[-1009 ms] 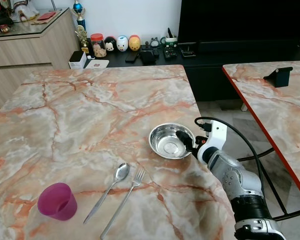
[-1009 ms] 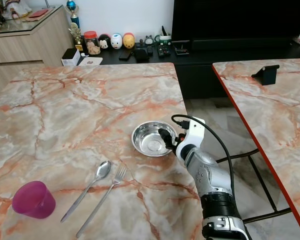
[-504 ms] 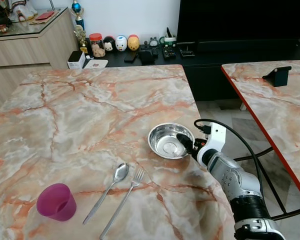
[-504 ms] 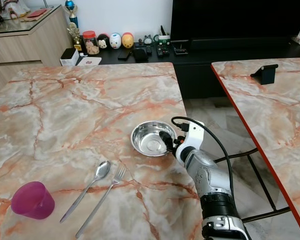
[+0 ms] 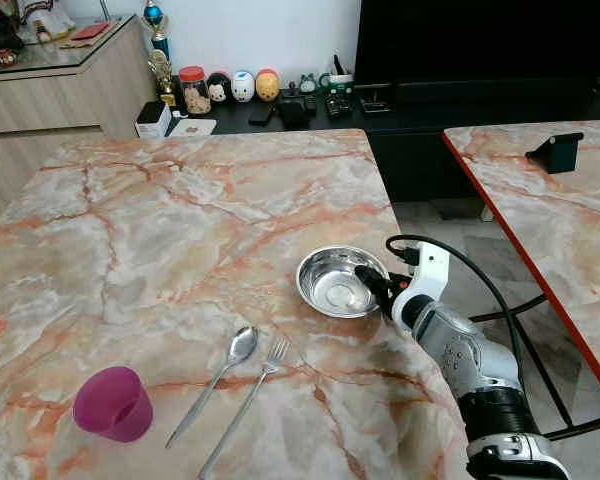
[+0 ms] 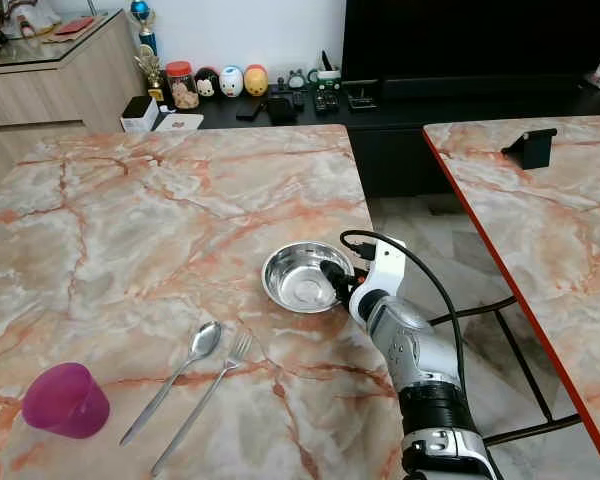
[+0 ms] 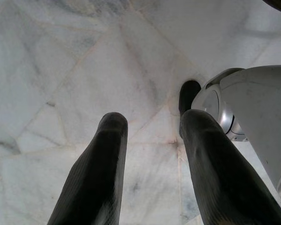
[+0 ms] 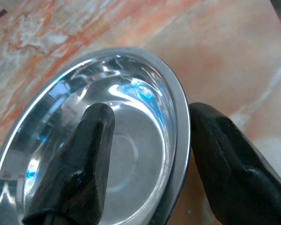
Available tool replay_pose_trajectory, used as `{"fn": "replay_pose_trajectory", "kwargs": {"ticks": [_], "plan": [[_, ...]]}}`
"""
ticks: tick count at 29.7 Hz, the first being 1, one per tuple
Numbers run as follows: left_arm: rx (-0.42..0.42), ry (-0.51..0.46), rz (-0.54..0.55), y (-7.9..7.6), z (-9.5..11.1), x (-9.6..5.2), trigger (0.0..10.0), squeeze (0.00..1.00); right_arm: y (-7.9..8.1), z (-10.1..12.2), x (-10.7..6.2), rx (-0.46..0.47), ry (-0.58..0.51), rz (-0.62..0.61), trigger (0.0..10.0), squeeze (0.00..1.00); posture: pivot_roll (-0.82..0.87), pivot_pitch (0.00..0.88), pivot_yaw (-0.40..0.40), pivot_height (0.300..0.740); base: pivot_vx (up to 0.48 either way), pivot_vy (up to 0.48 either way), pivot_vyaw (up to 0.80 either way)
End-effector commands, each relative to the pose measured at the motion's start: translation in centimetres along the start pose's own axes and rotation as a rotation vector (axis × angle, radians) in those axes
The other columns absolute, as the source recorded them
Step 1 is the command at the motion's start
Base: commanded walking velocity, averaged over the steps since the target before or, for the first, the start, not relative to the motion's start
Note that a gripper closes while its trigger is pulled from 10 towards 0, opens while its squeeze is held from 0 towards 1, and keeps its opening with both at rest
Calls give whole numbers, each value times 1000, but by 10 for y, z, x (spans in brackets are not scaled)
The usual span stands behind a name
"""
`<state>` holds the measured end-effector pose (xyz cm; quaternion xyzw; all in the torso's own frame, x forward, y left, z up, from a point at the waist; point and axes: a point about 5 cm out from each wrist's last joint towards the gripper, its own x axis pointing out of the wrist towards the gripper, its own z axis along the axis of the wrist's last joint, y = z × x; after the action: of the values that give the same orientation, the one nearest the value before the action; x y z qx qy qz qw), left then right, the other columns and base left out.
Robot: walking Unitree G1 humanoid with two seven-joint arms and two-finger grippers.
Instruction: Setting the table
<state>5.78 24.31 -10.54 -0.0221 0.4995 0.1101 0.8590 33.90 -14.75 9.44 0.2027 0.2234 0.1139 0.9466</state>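
Nearest the robot on the marble tabletop (image 5: 180, 220), a purple cup (image 5: 113, 403) stands upright at the left. Just to its right lie a spoon (image 5: 216, 381) and a fork (image 5: 245, 401), side by side and close but apart, both long axes running diagonally, the spoon's bowl and the fork's tines pointing away from the robot and to the right, handles toward the near edge.

Farther in, near the tabletop's right edge, sits a steel bowl (image 5: 339, 281), mouth up. The right gripper (image 5: 373, 287) reaches in from the right; its fingers (image 8: 79, 159) straddle the bowl's rim, one inside the bowl and one outside, with a gap to the rim visible on each side, so the fingers are parted and not clamped.

The left gripper (image 7: 152, 159) hangs over pale stone floor (image 7: 61, 61), its two fingers apart and holding nothing.

Beyond the tabletop, a dark low shelf (image 5: 400, 100) carries a jar (image 5: 194, 90) and small round figurines (image 5: 244, 86).
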Motion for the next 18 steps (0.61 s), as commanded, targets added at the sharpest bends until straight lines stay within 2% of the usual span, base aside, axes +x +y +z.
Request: {"fn": "replay_pose_trajectory", "kwargs": {"ticks": [1, 12, 13, 14, 15, 16, 18], "plan": [[13, 22, 3, 5, -4, -2, 10000, 0, 3, 0, 2, -12, 12, 2, 10000, 0, -98, 0, 42, 740, 0, 0, 0], [14, 24, 0, 4, -5, -2, 10000, 0, 3, -2, 3, -12, 16, -5, 10000, 0, -98, 0, 42, 740, 0, 0, 0], [14, 24, 0, 4, -5, -2, 10000, 0, 3, -2, 3, -10, 15, -3, 9765, 0, -98, 0, 42, 740, 0, 0, 0], [15, 24, -1, 4, -4, -2, 10000, 0, 3, -2, 3, -8, 15, -1, 2863, 0, -97, 0, 42, 740, 0, 0, 0], [15, 24, -1, 4, -4, -2, 10000, 0, 3, -2, 3, -8, 15, -1, 2863, 0, -97, 0, 42, 740, 0, 0, 0], [17, 24, 0, 4, -4, -2, 10000, 0, 5, -2, 4, -7, 14, 5, 0, 0, -98, 0, 42, 740, 0, 0, 0], [19, 24, -1, 4, -4, -2, 10000, 0, 6, -2, 4, -7, 15, 11, 0, 0, -97, 0, 42, 740, 0, 0, 0]]}}
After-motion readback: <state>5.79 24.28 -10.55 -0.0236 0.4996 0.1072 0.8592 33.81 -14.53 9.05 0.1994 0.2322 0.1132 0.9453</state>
